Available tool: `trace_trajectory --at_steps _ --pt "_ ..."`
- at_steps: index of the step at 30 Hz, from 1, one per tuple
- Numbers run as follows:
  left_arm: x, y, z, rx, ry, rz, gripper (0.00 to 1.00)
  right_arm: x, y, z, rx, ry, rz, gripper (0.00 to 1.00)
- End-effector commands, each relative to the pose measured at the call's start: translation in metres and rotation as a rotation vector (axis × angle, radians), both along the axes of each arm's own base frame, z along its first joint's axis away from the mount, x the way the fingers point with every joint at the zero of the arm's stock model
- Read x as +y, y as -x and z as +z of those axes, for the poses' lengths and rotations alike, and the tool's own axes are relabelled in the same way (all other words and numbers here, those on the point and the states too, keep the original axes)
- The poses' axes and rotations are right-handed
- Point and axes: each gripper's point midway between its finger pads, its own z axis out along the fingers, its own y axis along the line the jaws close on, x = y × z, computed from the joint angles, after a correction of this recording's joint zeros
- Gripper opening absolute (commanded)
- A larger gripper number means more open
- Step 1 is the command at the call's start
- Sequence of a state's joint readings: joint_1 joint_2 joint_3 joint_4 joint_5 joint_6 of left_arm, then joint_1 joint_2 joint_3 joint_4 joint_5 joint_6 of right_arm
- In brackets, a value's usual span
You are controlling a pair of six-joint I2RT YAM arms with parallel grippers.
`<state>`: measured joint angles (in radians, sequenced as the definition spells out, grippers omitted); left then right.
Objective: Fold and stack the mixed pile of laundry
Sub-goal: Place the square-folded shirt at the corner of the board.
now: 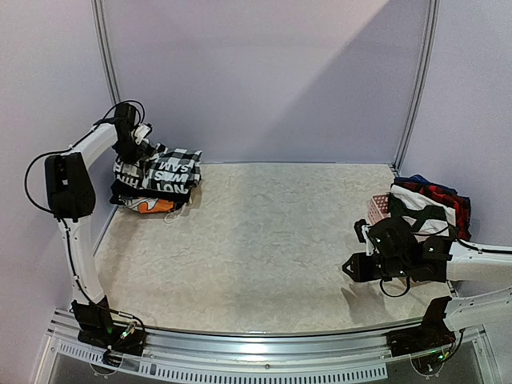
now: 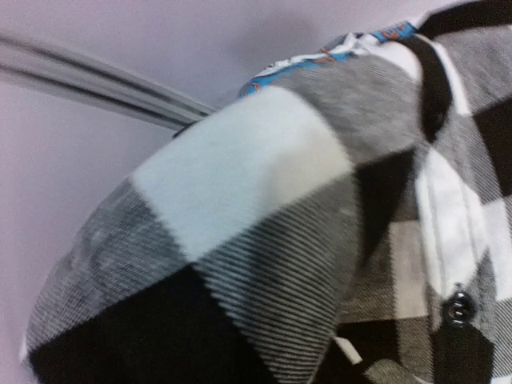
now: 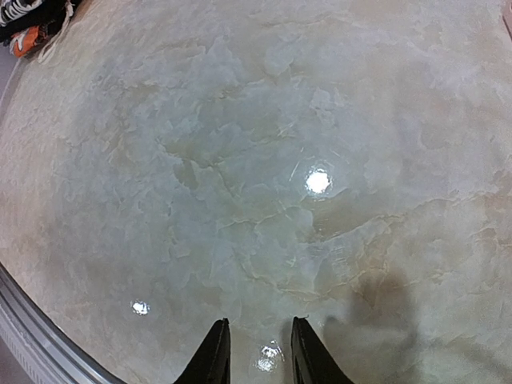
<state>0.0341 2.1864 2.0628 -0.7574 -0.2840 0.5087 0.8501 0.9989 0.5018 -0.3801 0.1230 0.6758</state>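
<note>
At far left, checked garment [image 1: 172, 170] lies just beside the left fingers [image 1: 146, 150].

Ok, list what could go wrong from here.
1. The checked garment fills the left wrist view, so the left claw seems pressed against it; pulling away may drag it askew.
2. The stack sits at the far left edge of the table; a tug could spill it off.
3. The right arm lies close to the unfolded pile; its cable might snag fabric.

The beige marbled tabletop [image 1: 264, 248] carries a stack of soft garments [image 1: 160, 180], black-and-white checked on top, at ten o'clock, and a pink perforated plastic basket [image 1: 378, 210] at three o'clock.
</note>
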Motion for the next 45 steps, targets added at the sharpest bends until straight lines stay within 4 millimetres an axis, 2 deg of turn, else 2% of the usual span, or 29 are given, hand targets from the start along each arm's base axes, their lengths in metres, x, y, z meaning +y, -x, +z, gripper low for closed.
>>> trace_trajectory --at_steps 1,2,3,6,9,11,13,16,20,23,29,32,36,45 --pt "0.042 -0.002 0.041 -0.16 -0.091 0.156 0.64 -0.002 0.002 -0.006 0.013 0.005 -0.004 0.27" --pt "0.044 -0.001 0.046 -0.181 -0.098 0.174 0.94 -0.002 0.002 -0.007 0.013 0.006 -0.003 0.27" --pt "0.047 0.0 0.05 -0.196 -0.105 0.191 0.99 -0.002 0.002 -0.006 0.012 0.004 -0.002 0.27" --pt "0.054 0.003 0.07 -0.256 -0.106 0.268 1.0 -0.001 0.002 -0.006 0.011 0.003 -0.002 0.27" --pt "0.057 0.009 0.106 -0.351 -0.05 0.349 1.0 -0.001 0.002 -0.006 0.011 0.004 0.0 0.27" --pt "0.046 0.011 0.135 -0.429 0.069 0.354 0.99 -0.001 0.002 -0.006 0.01 0.001 -0.001 0.27" --pt "0.035 0.017 0.153 -0.488 0.167 0.381 1.0 0.0 0.001 -0.004 0.006 -0.004 0.0 0.27" --pt "0.019 0.026 0.156 -0.521 0.317 0.427 0.99 0.002 -0.001 -0.001 -0.005 -0.007 0.002 0.27" --pt "-0.004 0.03 0.131 -0.469 0.477 0.468 0.9 0.002 -0.001 -0.001 -0.004 -0.005 0.004 0.27" --pt "-0.014 0.033 0.095 -0.399 0.557 0.507 0.84 0.002 -0.001 -0.001 -0.003 -0.006 0.005 0.27" --pt "-0.026 0.038 0.035 -0.319 0.672 0.563 0.72 0.001 -0.002 -0.003 -0.002 0.001 0.001 0.27" --pt "-0.031 0.035 0.012 -0.288 0.741 0.576 0.66 0.001 -0.002 -0.004 -0.001 0.006 -0.002 0.27" --pt "-0.02 0.034 -0.009 -0.284 0.741 0.621 0.64 0.0 -0.001 -0.007 0.008 0.016 -0.003 0.27" --pt "0.022 0.046 -0.041 -0.328 0.754 0.753 0.64 -0.003 -0.002 -0.009 0.013 0.036 -0.016 0.29"
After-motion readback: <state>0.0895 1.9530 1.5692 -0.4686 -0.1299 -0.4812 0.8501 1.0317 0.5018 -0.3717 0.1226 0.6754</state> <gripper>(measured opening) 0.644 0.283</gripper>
